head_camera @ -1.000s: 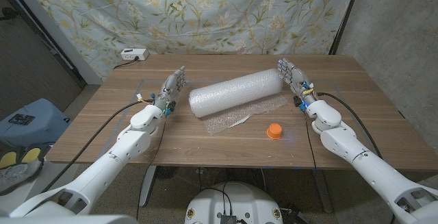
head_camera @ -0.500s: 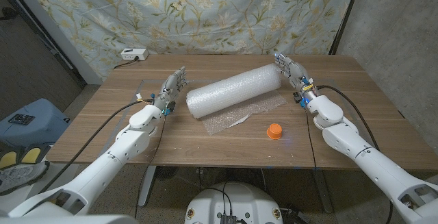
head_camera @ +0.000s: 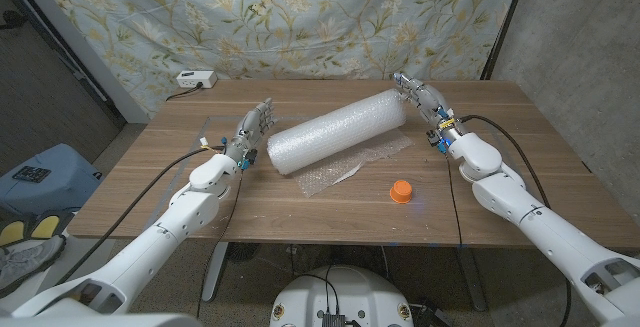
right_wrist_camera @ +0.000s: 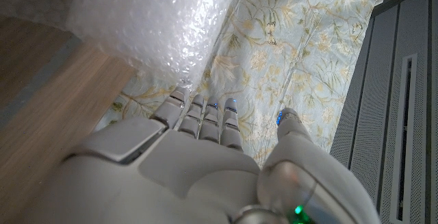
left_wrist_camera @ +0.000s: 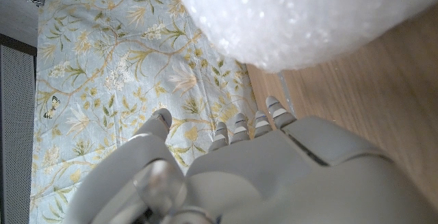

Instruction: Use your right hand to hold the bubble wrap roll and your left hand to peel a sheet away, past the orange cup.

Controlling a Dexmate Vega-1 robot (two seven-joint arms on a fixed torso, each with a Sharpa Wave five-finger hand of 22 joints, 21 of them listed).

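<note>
The bubble wrap roll lies slantwise across the middle of the wooden table, its right end farther back. A loose sheet spreads from under it toward the front edge. The orange cup stands in front of the roll's right half. My right hand is at the roll's right end with fingers spread, holding nothing; whether it touches the roll is unclear. My left hand stands just off the roll's left end, fingers apart and empty. The roll looms beyond my left hand. The roll also lies past my right hand.
A small white box sits at the table's back left corner. A floral cloth hangs behind the table. Bare wood lies to the right of the cup and along the front edge.
My right hand has moved back and to the left, up against the roll's right end. The roll has shifted a little toward my left hand, which has stayed put.
</note>
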